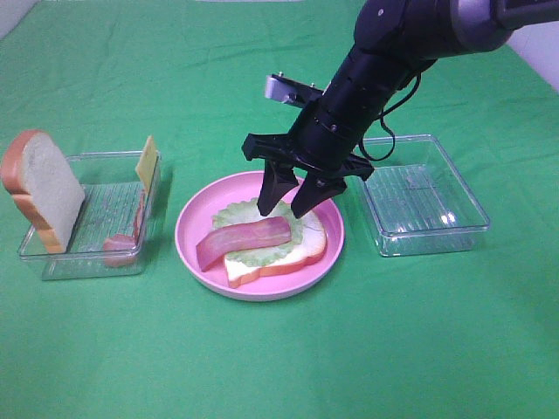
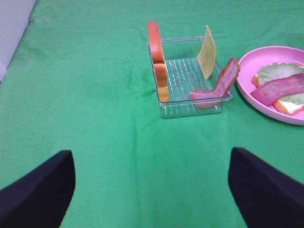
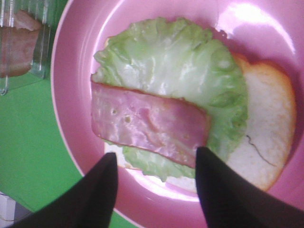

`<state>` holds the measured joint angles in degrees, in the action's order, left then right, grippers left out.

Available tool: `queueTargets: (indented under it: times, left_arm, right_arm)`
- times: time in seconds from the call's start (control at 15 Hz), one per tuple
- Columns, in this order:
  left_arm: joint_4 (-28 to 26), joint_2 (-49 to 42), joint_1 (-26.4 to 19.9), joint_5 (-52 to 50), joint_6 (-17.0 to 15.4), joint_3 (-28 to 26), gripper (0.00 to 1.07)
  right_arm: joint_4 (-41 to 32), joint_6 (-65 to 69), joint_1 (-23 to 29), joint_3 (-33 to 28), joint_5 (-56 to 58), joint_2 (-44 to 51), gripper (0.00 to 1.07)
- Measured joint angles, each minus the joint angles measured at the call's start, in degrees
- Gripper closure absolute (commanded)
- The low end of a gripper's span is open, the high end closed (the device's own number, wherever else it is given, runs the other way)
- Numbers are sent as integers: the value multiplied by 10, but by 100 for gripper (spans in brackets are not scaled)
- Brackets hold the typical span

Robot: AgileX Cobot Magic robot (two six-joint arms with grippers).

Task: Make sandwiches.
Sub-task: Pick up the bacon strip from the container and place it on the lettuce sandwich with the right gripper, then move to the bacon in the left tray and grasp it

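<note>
While my right tool [image 1: 282,208] hangs wide and empty just above the plate [image 1: 194,229], the sandwich [image 1: 266,249] lies half built on it, mid bench [image 1: 349,349].

Layers, bottom up:
- bread slice [image 1: 293,253]: white, orange-brown crust
- lettuce [image 1: 234,214]: pale green, crinkled, glossy
- meat strip [image 1: 244,238]: pink-red, flat, slanted across the lettuce

Step in hand, as I judge it: meat is placed and the tool is free. Cheese should come next, then the top slice.

Both wait in the left tray [image 1: 87,262], clear ribbed plastic:
- cheese square [image 1: 146,161]: thin, yellow, leaning at the far right corner
- second bread slice [image 1: 44,188]: on edge at the left end
- spare meat strip [image 1: 122,244]: curled against the right wall

My left tool [image 2: 151,153] is wide and empty over green cloth, facing that tray. Thin cheese calls for a gentle edge pinch.
</note>
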<state>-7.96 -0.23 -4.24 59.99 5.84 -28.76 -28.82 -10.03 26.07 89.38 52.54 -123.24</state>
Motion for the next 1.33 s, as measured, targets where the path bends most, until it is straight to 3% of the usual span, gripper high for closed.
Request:
queueTargets:
  times: [0.47,0.6,0.8,0.93,1.13,1.27,1.33]
  left_arm:
    - [0,0,0,0,0,0,23]
    - [0,0,0,0,0,0,23]
    - [0,0,0,0,0,0,23]
    - [0,0,0,0,0,0,23]
    - [0,0,0,0,0,0,23]
    - [0,0,0,0,0,0,23]
    - [0,0,0,0,0,0,23]
  right_arm:
    - [88,37,0,0,68,77,44]
    - [179,100,0,0,118,163,44]
    - [215,125,0,-16,143,218,44]
    - [226,128,0,-87,149,301,44]
    - [227,128,0,-248,149,447,44]
    - [227,128,0,-280,149,484,44]
    - [227,128,0,-327,149,531,44]
